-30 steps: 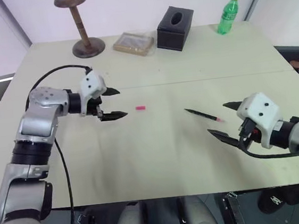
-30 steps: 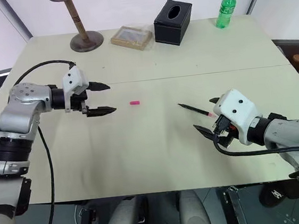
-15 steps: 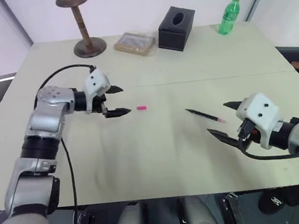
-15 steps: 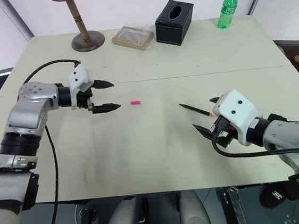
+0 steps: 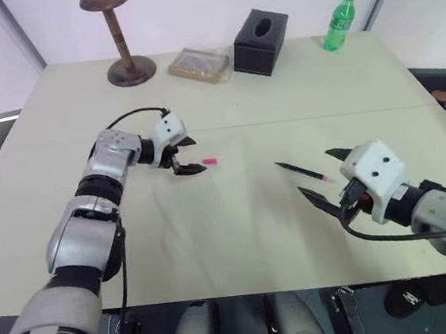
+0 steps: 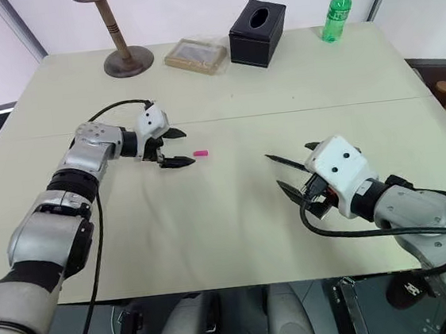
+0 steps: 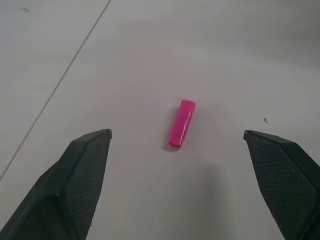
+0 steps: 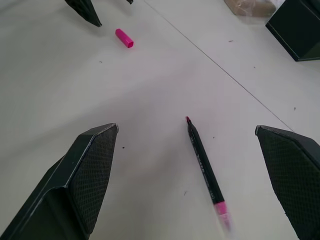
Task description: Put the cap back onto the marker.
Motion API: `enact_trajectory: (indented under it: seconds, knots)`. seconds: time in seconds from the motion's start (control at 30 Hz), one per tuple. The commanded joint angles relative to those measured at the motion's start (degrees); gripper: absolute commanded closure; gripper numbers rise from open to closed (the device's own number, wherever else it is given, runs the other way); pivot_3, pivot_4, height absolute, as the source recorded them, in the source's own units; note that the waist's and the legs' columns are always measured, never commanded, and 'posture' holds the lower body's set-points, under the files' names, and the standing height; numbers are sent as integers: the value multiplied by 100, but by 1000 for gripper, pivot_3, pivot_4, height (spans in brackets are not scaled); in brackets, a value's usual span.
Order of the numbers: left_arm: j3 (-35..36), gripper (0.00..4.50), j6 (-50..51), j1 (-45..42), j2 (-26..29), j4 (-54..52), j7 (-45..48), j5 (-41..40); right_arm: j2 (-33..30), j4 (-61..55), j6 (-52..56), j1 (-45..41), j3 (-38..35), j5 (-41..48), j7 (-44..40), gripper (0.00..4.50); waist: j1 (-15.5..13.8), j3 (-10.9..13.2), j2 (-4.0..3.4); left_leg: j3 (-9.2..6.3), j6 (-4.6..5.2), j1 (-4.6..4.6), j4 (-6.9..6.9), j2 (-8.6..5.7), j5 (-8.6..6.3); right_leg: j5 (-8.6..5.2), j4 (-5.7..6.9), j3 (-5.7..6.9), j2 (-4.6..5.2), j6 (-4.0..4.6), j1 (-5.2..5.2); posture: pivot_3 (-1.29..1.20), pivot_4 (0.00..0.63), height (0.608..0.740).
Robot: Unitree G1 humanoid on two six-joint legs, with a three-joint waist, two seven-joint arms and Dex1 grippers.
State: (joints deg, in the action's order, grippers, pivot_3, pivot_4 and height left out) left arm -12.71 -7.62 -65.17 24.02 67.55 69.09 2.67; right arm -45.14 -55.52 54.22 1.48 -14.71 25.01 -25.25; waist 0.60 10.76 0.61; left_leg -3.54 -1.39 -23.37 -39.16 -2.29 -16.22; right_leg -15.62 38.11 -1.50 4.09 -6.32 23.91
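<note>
On the table, left gripper spread beside cap, right gripper spread near marker, its print unreadable

We see the wide beige bench carrying everything. Along its far edge, from left to right, stand the brown wooden hat stand, the flat clear-wrapped packet, the black cube tissue box and the green plastic bottle. Near the middle, the tiny pink plastic cap lies left of the thin black marker, well apart from it. The left gripper sits just left of the cap, jaws spread wide. The right gripper sits near the marker's right end, on its near side, jaws likewise spread.
</note>
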Motion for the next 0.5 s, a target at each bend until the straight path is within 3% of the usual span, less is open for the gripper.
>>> enact_trajectory:
  seconds: [0.03, 0.5]
  knots:
    - [70, 70, -219, -303, -80, 309, -105, 168, 133, -422, 84, 115, -86, -26, 261, 0, -4, 0, 1, -1, 0, -1, 0, -1, 0, 0, 0, 0, 0, 0, 0, 0, 150, 740]
    - [155, 70, -253, -401, -453, 705, -251, 516, -160, -448, -324, 609, -202, 522, 1066, 0, 11, -1, 3, -1, 1, 0, 0, -1, 0, 0, 1, 1, -1, 0, -1, 0, 150, 740]
